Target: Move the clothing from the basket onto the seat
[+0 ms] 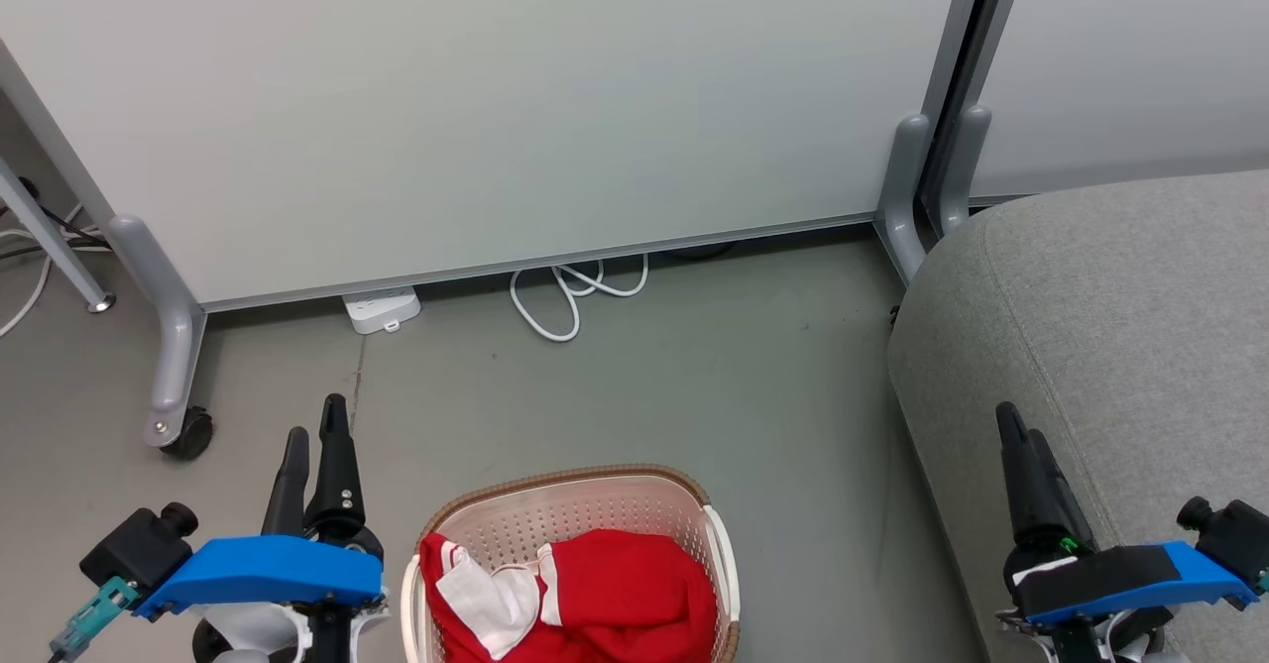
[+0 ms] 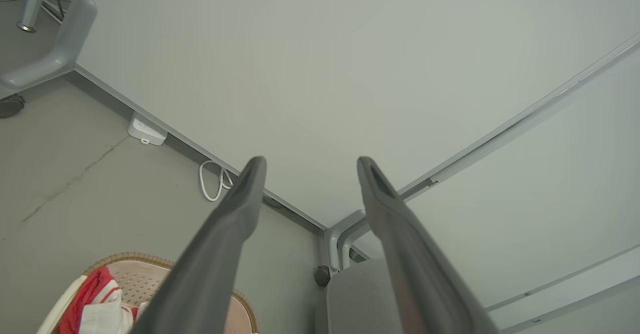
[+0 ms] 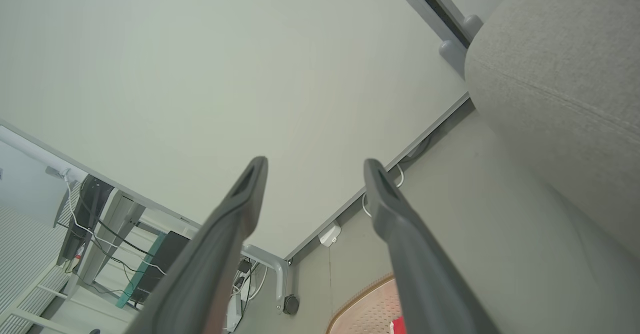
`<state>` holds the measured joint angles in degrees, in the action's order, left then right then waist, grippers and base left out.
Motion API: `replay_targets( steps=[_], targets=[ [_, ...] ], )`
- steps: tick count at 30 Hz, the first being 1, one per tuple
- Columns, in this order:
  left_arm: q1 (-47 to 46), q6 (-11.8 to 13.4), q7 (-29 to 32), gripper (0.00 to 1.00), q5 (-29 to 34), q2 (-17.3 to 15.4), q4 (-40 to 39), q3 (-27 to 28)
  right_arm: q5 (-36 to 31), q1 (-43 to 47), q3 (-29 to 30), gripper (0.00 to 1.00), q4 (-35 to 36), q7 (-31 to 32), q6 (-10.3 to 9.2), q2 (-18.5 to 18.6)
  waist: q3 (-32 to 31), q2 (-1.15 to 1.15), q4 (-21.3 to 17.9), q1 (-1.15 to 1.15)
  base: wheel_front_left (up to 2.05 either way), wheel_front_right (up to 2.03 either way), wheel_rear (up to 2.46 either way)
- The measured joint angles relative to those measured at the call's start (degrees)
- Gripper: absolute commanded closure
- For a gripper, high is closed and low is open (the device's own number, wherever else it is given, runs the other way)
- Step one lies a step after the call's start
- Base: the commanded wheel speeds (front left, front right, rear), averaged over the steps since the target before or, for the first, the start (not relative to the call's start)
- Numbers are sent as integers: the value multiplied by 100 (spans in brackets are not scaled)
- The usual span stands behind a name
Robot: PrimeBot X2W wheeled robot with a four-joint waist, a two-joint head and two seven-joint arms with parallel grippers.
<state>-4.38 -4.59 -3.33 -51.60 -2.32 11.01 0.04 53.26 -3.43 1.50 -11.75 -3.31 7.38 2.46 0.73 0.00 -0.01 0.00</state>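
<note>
Left gripper [image 1: 315,420] has its fingers spread wide and holds nothing; right gripper [image 1: 1021,423] is the same, wide apart and empty. Clothing [image 1: 615,584], red with white trim, sits bunched in the basket [image 1: 575,509] on the floor [image 1: 694,366], right of the left fingers and left of the right fingers, back near their bases, touching neither. Seat [image 1: 1140,296] is just on the right of the right fingers, well apart from the left ones.

The right end effector [image 3: 315,164] stands spread and empty before a pale panel [image 3: 225,74], the sofa [image 3: 560,74] at right, the basket [image 3: 367,308] at the bottom edge.
</note>
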Motion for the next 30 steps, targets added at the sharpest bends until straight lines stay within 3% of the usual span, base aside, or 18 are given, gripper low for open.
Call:
replay_targets(
  steps=[30],
  targets=[
    [-46, 3, -493, 0, 2214, -29, 134, -356, -2027, 0, -227, 0, -136, -487, 1, 5, -28, 0, 31, 0, 0, 0, 0]
  ],
)
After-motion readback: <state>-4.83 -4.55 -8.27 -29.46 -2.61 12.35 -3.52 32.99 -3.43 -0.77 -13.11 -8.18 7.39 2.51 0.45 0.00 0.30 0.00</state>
